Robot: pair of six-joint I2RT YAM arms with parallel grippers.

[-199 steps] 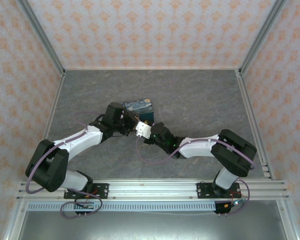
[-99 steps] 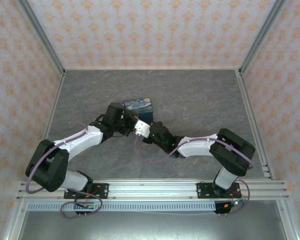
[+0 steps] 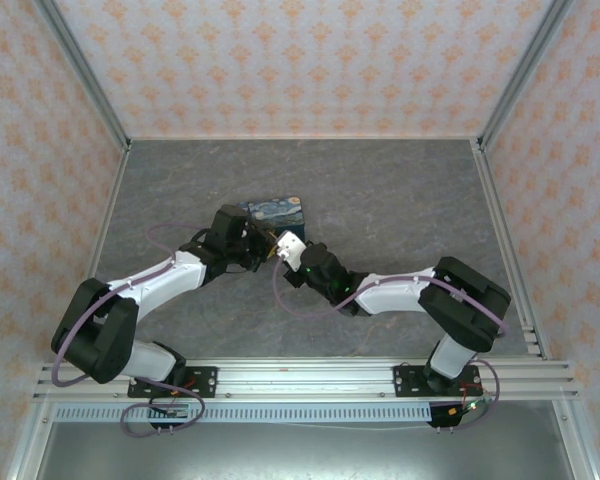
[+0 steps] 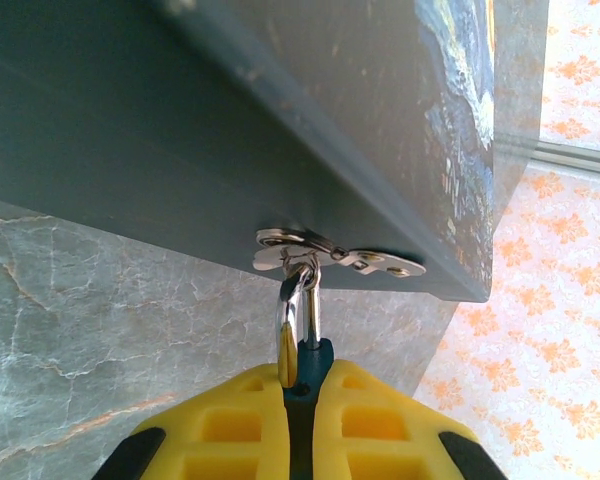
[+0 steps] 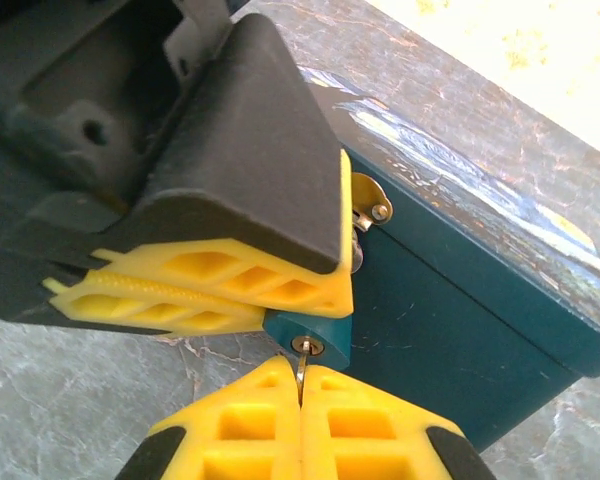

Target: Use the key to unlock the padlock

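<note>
The fingers [image 5: 230, 435] of the right gripper [image 5: 300, 392] pinch the key [image 5: 300, 370], seated in the padlock [image 5: 330, 335] at their 12 o'clock, while the left gripper [image 4: 300, 378] clamps the padlock's body, its shackle [image 4: 298, 305] through the box's [image 5: 460, 330] hasp [image 4: 330, 258]; insertion looks done, turning remains.

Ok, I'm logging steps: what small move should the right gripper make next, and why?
Probably twist the right gripper to turn the key: its tip sits in the padlock keyhole, pinched in the shut jaws, while the left gripper clamps the lock body steady.

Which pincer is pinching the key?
The right pincer, shut on the key entering the padlock; the left pincer clamps the padlock itself.
</note>
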